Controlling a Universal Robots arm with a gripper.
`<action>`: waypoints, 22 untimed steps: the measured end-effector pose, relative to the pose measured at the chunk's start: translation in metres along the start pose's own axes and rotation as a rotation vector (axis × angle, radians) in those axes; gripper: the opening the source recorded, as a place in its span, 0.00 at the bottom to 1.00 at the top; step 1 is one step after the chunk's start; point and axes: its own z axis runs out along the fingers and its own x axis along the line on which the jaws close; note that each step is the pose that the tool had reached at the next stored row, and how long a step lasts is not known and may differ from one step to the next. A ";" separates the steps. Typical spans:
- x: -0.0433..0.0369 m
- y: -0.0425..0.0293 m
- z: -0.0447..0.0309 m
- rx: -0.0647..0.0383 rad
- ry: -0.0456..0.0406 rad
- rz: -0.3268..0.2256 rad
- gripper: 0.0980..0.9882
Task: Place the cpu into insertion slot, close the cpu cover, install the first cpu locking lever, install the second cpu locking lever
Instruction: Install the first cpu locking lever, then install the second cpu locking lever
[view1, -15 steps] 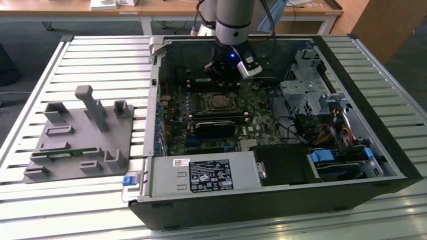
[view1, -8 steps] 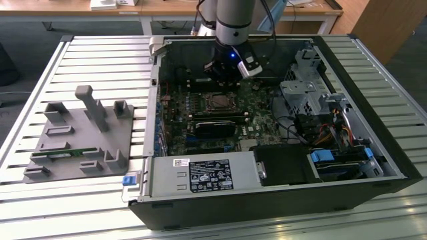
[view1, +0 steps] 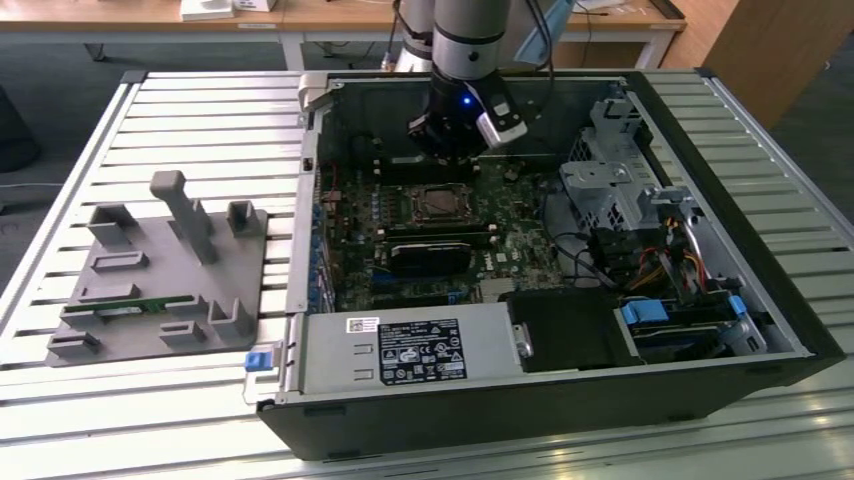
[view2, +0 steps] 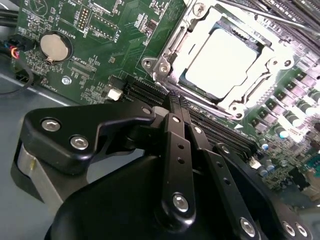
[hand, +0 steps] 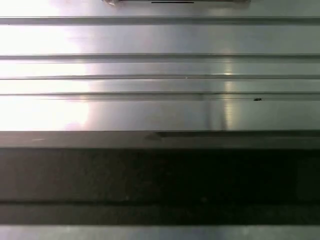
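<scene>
The cpu (view2: 225, 57) lies silver top up inside the insertion slot (view1: 438, 205) on the green board. The cpu cover (view2: 172, 47), a silver frame, lies flat around it. A thin metal lever rod (view2: 270, 17) runs along the socket's far side; whether it is latched I cannot tell. My gripper (view2: 178, 100) hangs just above the board beside the socket, over the long black slots (view2: 145, 92). Its two black fingers (view2: 172, 130) are pressed together with nothing between them. In the exterior view the gripper (view1: 447, 160) hangs just behind the socket, inside the open computer case (view1: 721, 130).
A black module (view1: 434, 250) sits just in front of the socket. The drive cage (view1: 614, 190) and cables crowd the exterior view's right, the power supply (view1: 407, 350) the front. A grey fixture block (view1: 160, 270) stands on the slatted table at the left. A coin battery (view2: 52, 45) sits on the board.
</scene>
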 end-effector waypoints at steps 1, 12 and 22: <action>0.0000 0.0000 0.0000 0.000 -0.0001 0.000 0.01; -0.0003 -0.0046 0.0001 0.000 0.0001 0.000 0.01; -0.0009 -0.0113 0.0003 0.000 0.0001 0.000 0.01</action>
